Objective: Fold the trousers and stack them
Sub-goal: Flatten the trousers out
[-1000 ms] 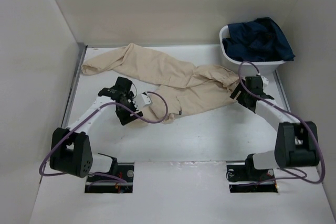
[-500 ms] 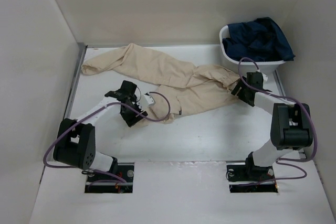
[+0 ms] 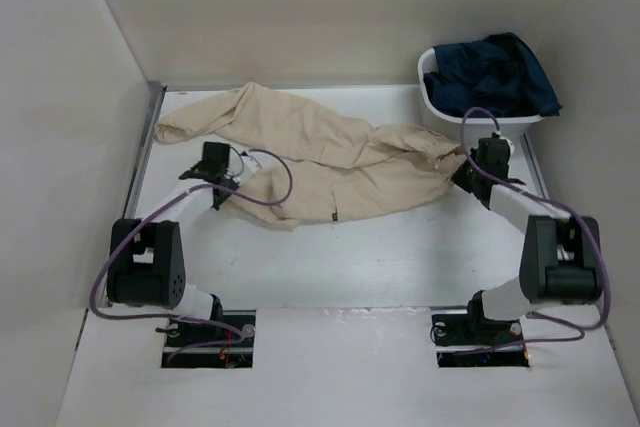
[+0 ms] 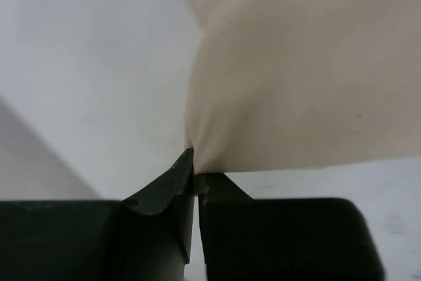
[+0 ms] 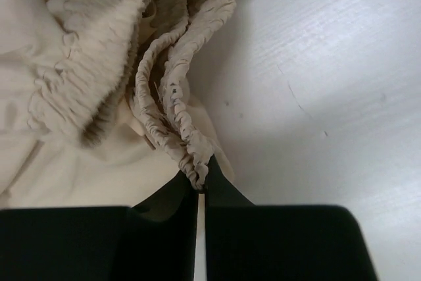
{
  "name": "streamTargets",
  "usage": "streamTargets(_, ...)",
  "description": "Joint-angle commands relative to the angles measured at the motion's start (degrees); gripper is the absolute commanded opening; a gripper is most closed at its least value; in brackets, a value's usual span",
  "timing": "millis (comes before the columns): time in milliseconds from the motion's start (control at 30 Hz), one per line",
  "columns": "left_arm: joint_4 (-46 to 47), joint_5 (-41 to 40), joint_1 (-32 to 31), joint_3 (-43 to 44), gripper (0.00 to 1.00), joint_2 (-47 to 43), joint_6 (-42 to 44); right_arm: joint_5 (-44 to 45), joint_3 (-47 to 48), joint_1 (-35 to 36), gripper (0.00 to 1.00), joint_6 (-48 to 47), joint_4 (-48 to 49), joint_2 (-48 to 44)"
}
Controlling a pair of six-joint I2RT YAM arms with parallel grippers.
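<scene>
Beige trousers [image 3: 330, 152] lie spread across the back of the white table, one leg reaching the far left. My left gripper [image 3: 222, 190] is shut on a fold of the trousers' leg cloth [image 4: 289, 90] at the left side. My right gripper [image 3: 466, 173] is shut on the gathered elastic waistband [image 5: 177, 123] at the trousers' right end. In both wrist views the black fingers meet with beige fabric pinched between their tips.
A white basket [image 3: 434, 102] holding dark blue garments [image 3: 495, 72] stands at the back right, just beyond the right gripper. White walls close in the table on the left, back and right. Purple cables loop from both arms over the table.
Both grippers have gone from open to shut on the trousers. The left gripper has moved left and back, pulling the lower leg cloth out flatter. The right gripper has stayed near the waistband.
</scene>
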Motion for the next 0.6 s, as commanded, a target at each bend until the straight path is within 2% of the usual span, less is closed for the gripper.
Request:
streamTargets(0,9.95,-9.01,8.34,7.34,0.0,-8.92,10.48,-1.05,-1.64,-2.48,0.0,2.39,-1.5,-14.23)
streamTargets(133,14.34,-9.02,14.68,10.17,0.01,-15.87,26.38,-1.14,-3.4,-5.56,0.0,2.92,-12.66,-28.48)
streamTargets(233,15.41,-8.75,17.15,8.25,0.01,-19.83,32.82,-0.44,-5.59,-5.83,0.0,3.62,-19.52,-36.57)
streamTargets(400,14.88,-8.4,19.52,-2.2,0.01,-27.12,38.71,-1.05,-11.04,-6.27,0.0,9.15,-27.26,-47.21)
streamTargets(567,17.95,-2.26,25.76,-16.87,0.02,-36.25,45.04,-2.1,-14.74,-9.69,0.0,13.55,-29.48,-53.56)
